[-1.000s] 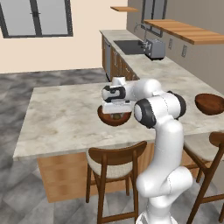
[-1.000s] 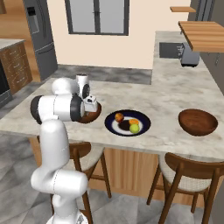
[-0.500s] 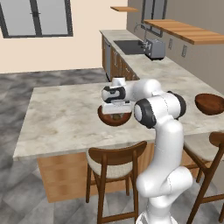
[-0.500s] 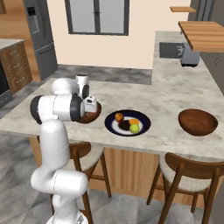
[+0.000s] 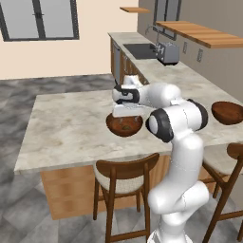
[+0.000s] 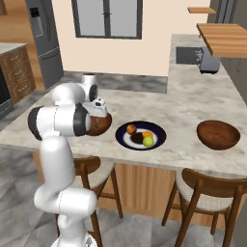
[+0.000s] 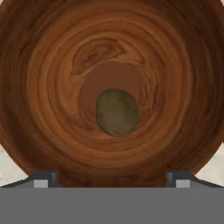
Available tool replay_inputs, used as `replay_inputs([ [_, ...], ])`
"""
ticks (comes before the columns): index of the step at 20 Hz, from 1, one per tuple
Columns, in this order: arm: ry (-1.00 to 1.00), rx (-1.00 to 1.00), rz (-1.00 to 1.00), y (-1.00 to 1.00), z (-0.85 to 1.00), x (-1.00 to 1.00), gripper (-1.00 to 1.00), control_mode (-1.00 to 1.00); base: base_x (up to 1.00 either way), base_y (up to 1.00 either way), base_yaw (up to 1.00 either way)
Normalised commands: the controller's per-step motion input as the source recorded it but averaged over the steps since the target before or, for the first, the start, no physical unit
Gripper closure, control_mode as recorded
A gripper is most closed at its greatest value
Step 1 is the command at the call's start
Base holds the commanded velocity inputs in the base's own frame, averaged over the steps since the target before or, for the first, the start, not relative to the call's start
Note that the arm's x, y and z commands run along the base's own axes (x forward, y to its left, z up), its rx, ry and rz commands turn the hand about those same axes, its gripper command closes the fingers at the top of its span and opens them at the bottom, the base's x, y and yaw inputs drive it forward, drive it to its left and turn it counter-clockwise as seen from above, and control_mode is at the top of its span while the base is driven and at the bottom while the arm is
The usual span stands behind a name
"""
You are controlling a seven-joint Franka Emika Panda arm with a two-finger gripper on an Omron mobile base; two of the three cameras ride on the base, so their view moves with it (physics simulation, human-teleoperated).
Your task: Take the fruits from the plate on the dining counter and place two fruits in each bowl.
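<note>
Gripper point(image 7: 112, 179) directly above near bowl point(image 5: 124, 124), fingers spread wide, holding nothing. Dark brownish-green fruit point(image 7: 117, 112) lies free at bowl's centre. Plate point(image 6: 159, 137) just beside bowl holds red, orange, yellow-green fruits; second bowl point(image 6: 218, 134) beyond plate. Advice: lift straight up clear of rim before swinging toward plate.

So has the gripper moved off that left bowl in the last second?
No. The gripper sits over the same bowl as before, now higher above the bowl rim, jaws apart above the brownish-green fruit.
</note>
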Motion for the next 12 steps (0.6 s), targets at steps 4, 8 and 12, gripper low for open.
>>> replay_inputs([
  [4,-0.02,0.03,0.00,-0.87,0.69,-0.90,-1.00,-1.00,0.00,0.00,0.00],
  [8,-0.07,0.03,-0.04,-1.00,0.12,-0.41,-1.00,-1.00,0.00,0.00,0.00],
  [12,-0.09,0.00,-0.09,-1.00,0.00,-0.15,-1.00,-1.00,0.00,0.00,0.00],
])
